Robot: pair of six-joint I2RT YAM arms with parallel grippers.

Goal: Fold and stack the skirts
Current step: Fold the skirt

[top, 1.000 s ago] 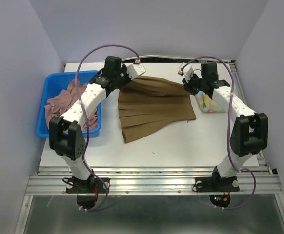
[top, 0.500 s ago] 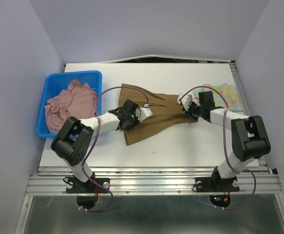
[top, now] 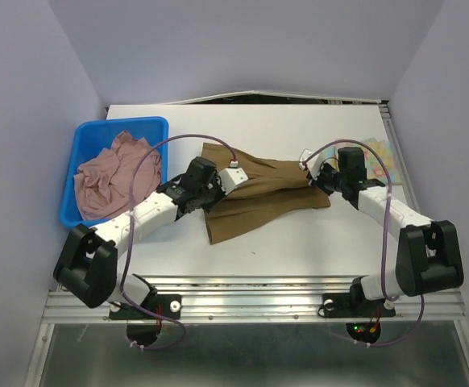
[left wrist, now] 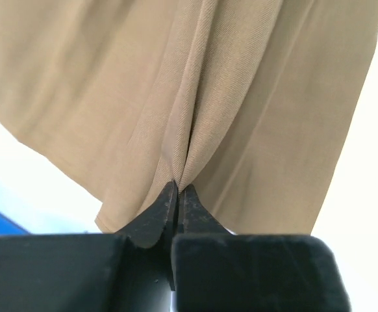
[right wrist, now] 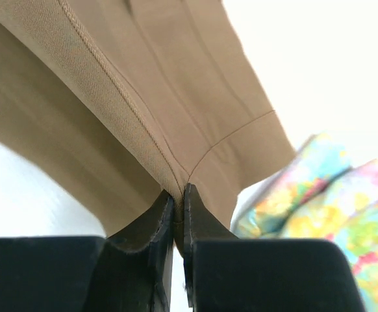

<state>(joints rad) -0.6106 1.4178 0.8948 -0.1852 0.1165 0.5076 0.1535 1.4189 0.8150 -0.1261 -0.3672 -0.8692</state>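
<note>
The brown pleated skirt (top: 263, 203) lies in the middle of the white table (top: 299, 242). It is partly folded: one layer of cloth is drawn over another, and a pointed corner of the lower layer sticks out on the near-left side. The cloth is plain tan-brown with long pleat lines (the wrist views also show its fine diagonal weave).

The left gripper (left wrist: 178, 188) is clenched on a gathered bunch of this cloth at the skirt's left side, and its two fingers press the fold flat between them. The right gripper (right wrist: 178, 190) is clamped onto a stitched edge at the skirt's right side.

Near it, at the right edge of the table, lies the pastel floral skirt (top: 379, 155) as a small bundle; whether it touches the brown one I cannot tell.

The blue bin (top: 150, 125) stands on the left part of the table, well apart from the floral bundle. In it lies the dusty pink skirt (top: 114, 173), crumpled, and it covers most of the bin's floor.
</note>
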